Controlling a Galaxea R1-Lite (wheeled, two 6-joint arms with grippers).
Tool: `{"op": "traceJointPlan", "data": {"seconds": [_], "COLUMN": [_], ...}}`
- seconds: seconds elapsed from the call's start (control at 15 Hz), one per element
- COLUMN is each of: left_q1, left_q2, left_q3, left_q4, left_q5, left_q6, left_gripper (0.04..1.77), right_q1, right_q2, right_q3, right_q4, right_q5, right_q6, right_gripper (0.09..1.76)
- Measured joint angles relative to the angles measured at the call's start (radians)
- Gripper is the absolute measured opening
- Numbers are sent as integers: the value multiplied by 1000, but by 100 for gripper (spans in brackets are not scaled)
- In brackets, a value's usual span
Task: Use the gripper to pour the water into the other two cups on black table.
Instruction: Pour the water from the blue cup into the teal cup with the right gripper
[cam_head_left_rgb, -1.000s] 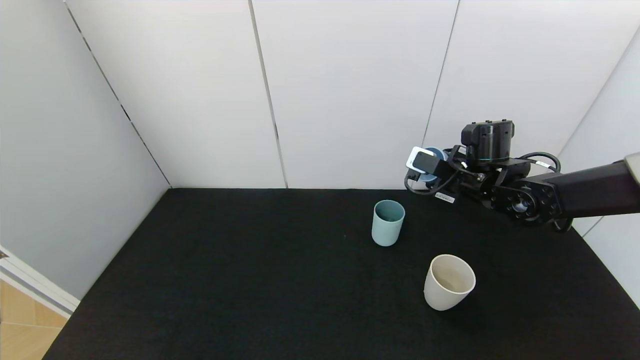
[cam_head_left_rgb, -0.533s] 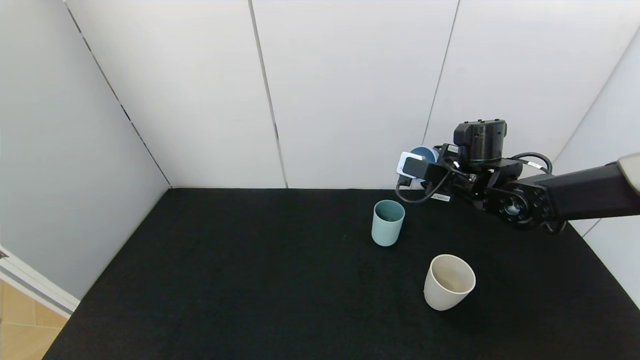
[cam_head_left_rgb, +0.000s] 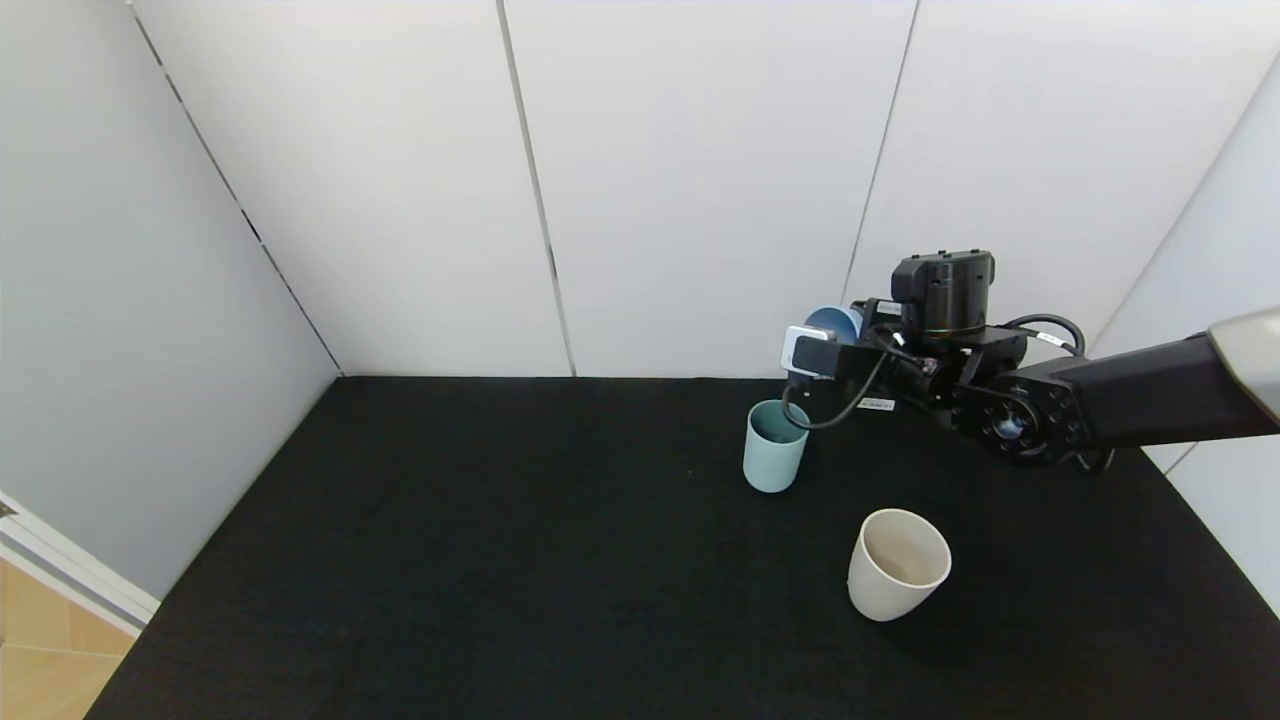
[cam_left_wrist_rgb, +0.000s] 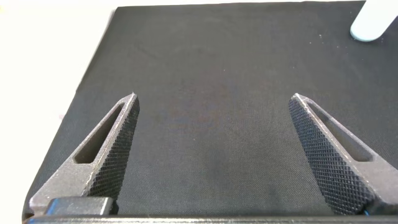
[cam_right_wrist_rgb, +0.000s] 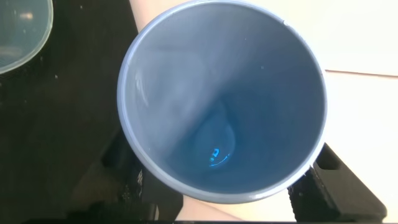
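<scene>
The right hand (cam_head_left_rgb: 835, 345) is raised above the far right part of the bench (cam_head_left_rgb: 500, 560), clenched on a light blue cup (cam_head_left_rgb: 835, 322) with a smooth, round wall. In the right wrist view the blue cup (cam_right_wrist_rgb: 221, 99) fills the frame, mouth toward the camera, and black fingers (cam_right_wrist_rgb: 329, 180) press against its outer wall on two sides. A small pool of water (cam_right_wrist_rgb: 214, 155) glints at the bottom of its glossy inside. In the head view the cup sits just above and slightly right of the teal cup (cam_head_left_rgb: 776, 446), apart from it, with a black cable (cam_head_left_rgb: 830, 410) looping down close to the teal rim.

The teal cup is a slim, straight cylinder, matte, standing upright. The cream cup (cam_head_left_rgb: 897, 564) is wider and tapered, also upright, nearer the robot and a little to the right, well apart from the teal one. A curved piece of the teal rim (cam_right_wrist_rgb: 22, 34) shows at the edge of the right wrist view.

The bench is matte black with a cloth-like weave. Its far edge meets plain white wall panels (cam_head_left_rgb: 700, 180), and the raised hand hangs near that wall. Wide bare bench lies to the left of the cups and in front of them; the right edge runs closer to the arm (cam_head_left_rgb: 1150, 400).

The left hand (cam_left_wrist_rgb: 214, 155) is released, its two knurled black fingers (cam_left_wrist_rgb: 112, 149) spread wide over bare bench near the left edge, well away from the cups.
</scene>
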Motion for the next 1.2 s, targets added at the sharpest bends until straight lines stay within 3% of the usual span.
{"op": "traceJointPlan", "data": {"seconds": [1.2], "left_q1": [0], "left_q2": [0], "left_q3": [0], "left_q4": [0], "left_q5": [0], "left_q6": [-1], "left_gripper": [172], "right_q1": [23], "right_q2": [32], "right_q3": [-17], "right_q4": [-10], "right_q5": [-1], "right_q6": [-163], "right_gripper": [127]}}
